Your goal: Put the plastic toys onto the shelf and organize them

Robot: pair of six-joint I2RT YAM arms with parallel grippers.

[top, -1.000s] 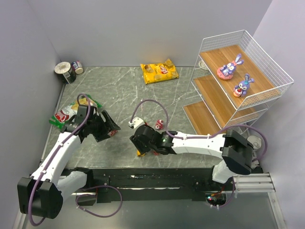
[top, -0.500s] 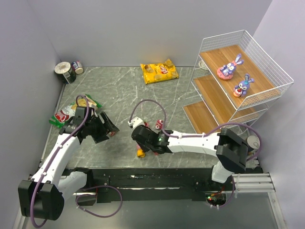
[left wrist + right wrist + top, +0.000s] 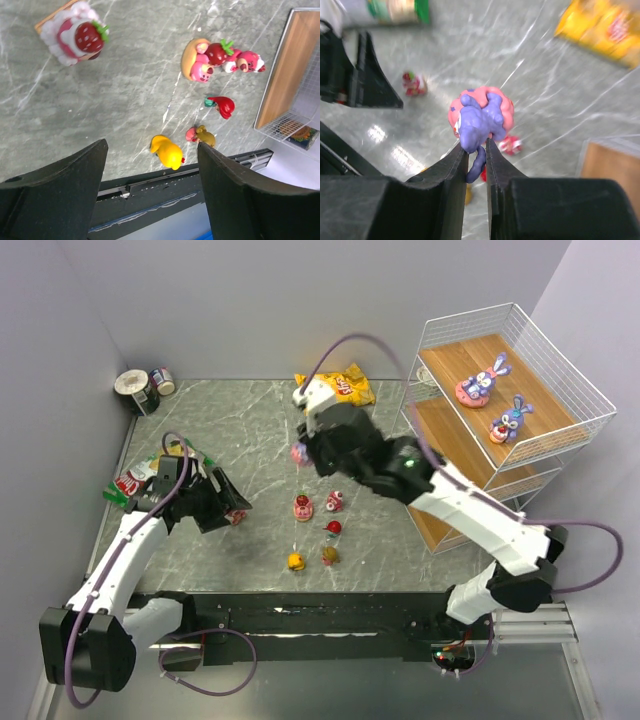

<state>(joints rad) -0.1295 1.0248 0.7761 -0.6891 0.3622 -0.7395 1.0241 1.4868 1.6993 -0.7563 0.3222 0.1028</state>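
My right gripper (image 3: 303,447) (image 3: 476,145) is raised over the middle of the table, shut on a purple bunny on a pink donut base (image 3: 479,114) (image 3: 298,454), pinching its ear. Below it lie several small toys: two pink ones (image 3: 303,507) (image 3: 335,500), a red cherry (image 3: 333,527), a yellow piece (image 3: 295,561) and an olive piece (image 3: 328,555). My left gripper (image 3: 230,506) (image 3: 151,146) is open and low at the left, beside a strawberry cake toy (image 3: 75,34) (image 3: 237,517). The shelf (image 3: 455,455) at the right holds two bunnies (image 3: 476,385) (image 3: 511,422) on its top board.
A yellow snack bag (image 3: 335,392) lies at the back centre. A green snack bag (image 3: 135,480) sits behind my left arm, and round cans (image 3: 140,390) stand in the back left corner. Grey walls close the left and back.
The right gripper closed on the purple bunny and lifted it from the front of the table up and toward the back. The toys it covered now show. The left arm barely moved.
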